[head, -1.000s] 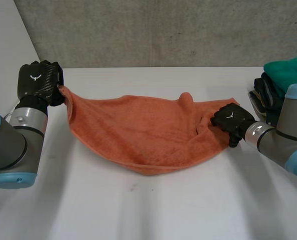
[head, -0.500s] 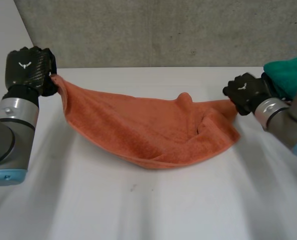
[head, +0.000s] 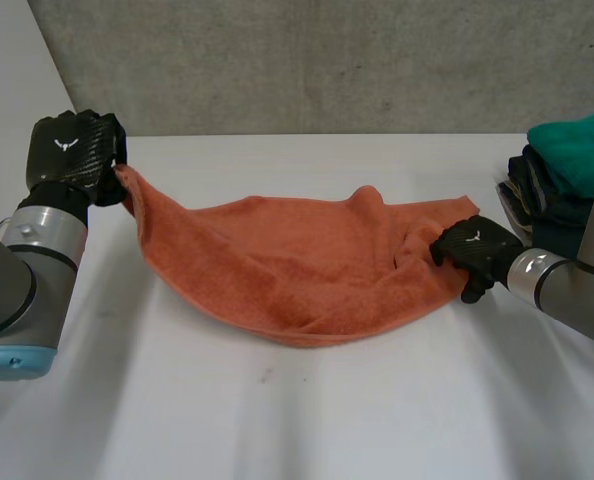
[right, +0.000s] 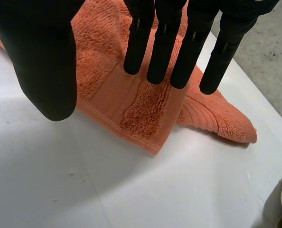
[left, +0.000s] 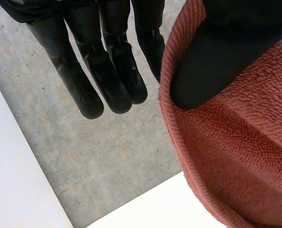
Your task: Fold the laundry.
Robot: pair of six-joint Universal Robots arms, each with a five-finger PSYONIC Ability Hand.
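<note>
Head view: left hand point(head: 72, 155) pinches aloft the ten-o'clock corner of the orange towel point(head: 277, 265), presumably to spread it; right hand point(head: 472, 250), unclenched, at its three-o'clock edge.

White table point(head: 307, 420), orange towel point(head: 287, 265), folded clothes stack point(head: 562, 175)

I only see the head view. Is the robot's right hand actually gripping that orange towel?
Observer: No. Its wrist view shows the right hand with fingers straight above the orange towel, thumb apart, pinching nothing.
Operator: How does the towel lie there?
Observer: Flat on the white table, one layer folded over another by the fingertips.
Operator: And the left hand?
Observer: The left hand pins the towel's hem with its thumb and index finger; its other fingers hang straight, clear of the cloth.
</note>
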